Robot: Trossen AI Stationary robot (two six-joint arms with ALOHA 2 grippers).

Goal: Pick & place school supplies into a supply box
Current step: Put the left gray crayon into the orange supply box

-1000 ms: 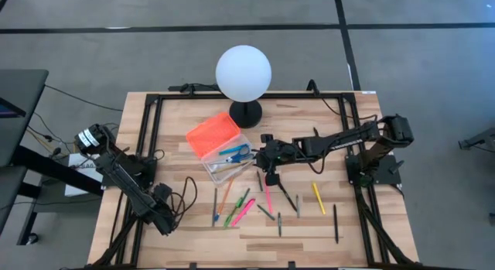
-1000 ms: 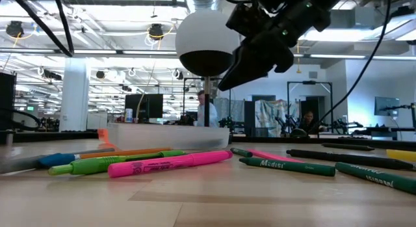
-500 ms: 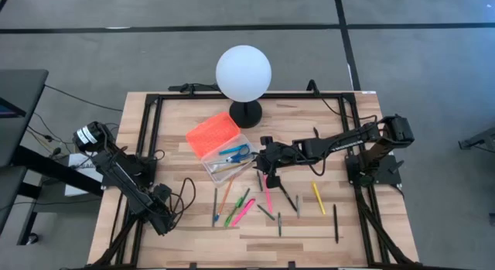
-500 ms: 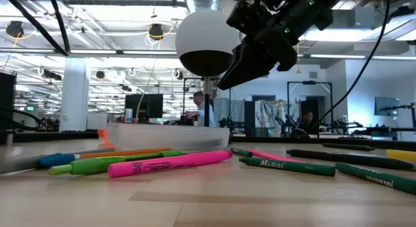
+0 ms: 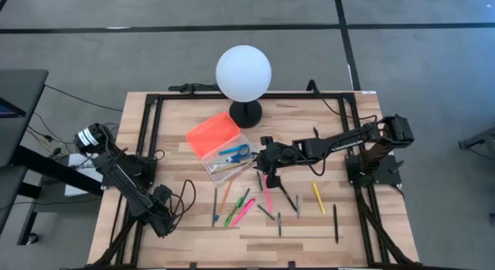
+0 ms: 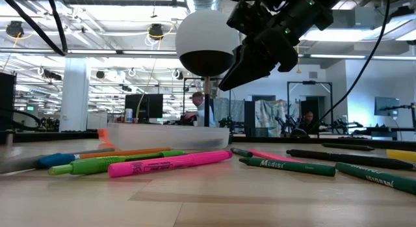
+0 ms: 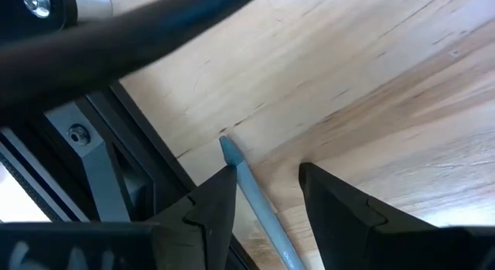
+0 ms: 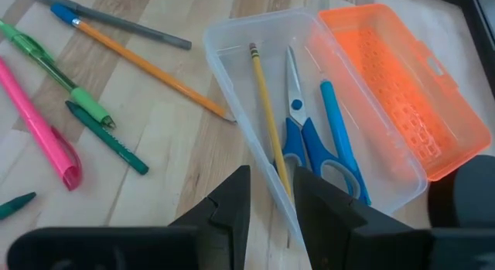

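The supply box lies open mid-table, its orange lid flat beside the clear body. Inside lie blue-handled scissors, a yellow pencil and a blue pen. Pens, pencils and markers lie scattered near the front, among them a pink highlighter. My right gripper hovers open above the box's rim, nothing between its fingers. My left gripper points down at the table's near left, open, its fingers either side of a pale blue pen; whether they touch it I cannot tell.
A white globe lamp on a black base stands just behind the box. Black frame rails run along the table's edges, one close beside my left gripper. A yellow pen and a black pen lie toward the right.
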